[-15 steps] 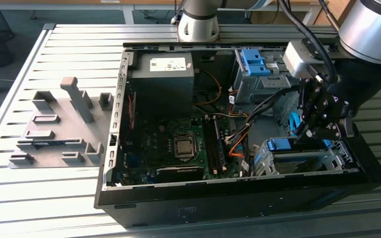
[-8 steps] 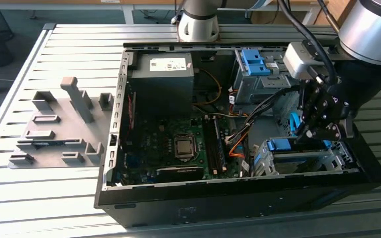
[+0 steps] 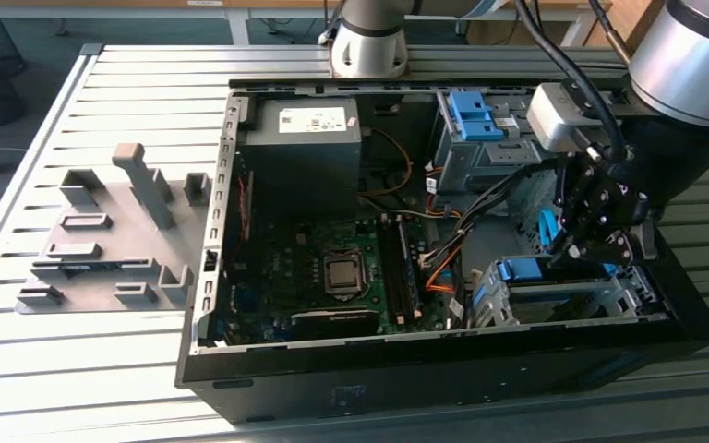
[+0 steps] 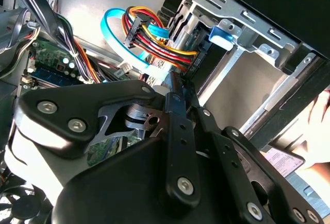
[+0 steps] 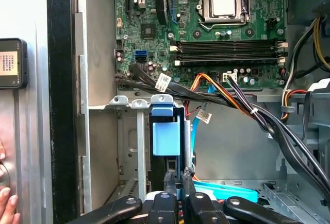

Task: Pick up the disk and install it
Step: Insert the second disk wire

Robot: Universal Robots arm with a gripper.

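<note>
The disk [image 5: 166, 131] stands on edge in the grey drive cage [image 5: 129, 131] at the case's front corner. Its blue carrier tab and a dark edge show; the silver body is hidden. In the exterior view the same blue carrier [image 3: 534, 269] sits on top of the cage [image 3: 564, 300] at the exterior view's lower right. My gripper [image 5: 181, 175] hangs right at the disk's end with its fingers [image 5: 174, 183] nearly closed, most likely on something thin between them. In the second wrist view the gripper [image 4: 178, 85] points at the cage's blue tab [image 4: 221, 34]. In the exterior view the gripper [image 3: 576, 258] is down inside the case.
Orange, yellow and black cable bundles [image 5: 242, 105] and a light blue data cable [image 5: 221, 189] run close beside the gripper. The motherboard [image 3: 318, 268], grey power supply [image 3: 303, 138] and an upper bay with a blue bracket [image 3: 472, 115] fill the case. A hand [image 5: 6, 201] rests outside the case wall.
</note>
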